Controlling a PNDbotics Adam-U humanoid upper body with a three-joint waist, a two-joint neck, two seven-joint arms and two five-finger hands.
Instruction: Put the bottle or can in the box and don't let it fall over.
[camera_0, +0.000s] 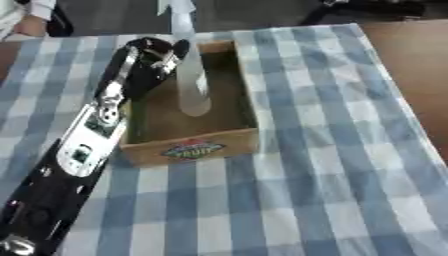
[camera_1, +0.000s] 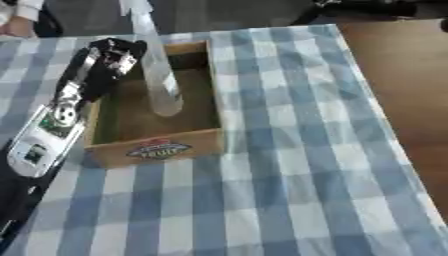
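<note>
Cloth (camera_0: 289, 200): blue-and-white check, spread over the table, nearest the camera.
Left arm (camera_0: 87, 145): black with a white panel, it runs up from the lower left corner toward the box's left wall.
Box (camera_0: 191, 148): open wooden crate with a coloured label on its near wall, standing on the cloth.
Bottle (camera_0: 191, 85): clear and tall, upright inside the box, its base on the box floor toward the middle, its neck rising past the far wall.
Left hand (camera_0: 150, 60): above the box's far left corner, fingers curled beside the bottle's upper body; whether they grasp it cannot be told.
Table (camera_1: 402, 75): bare brown wood at the right, beyond the cloth's edge.
</note>
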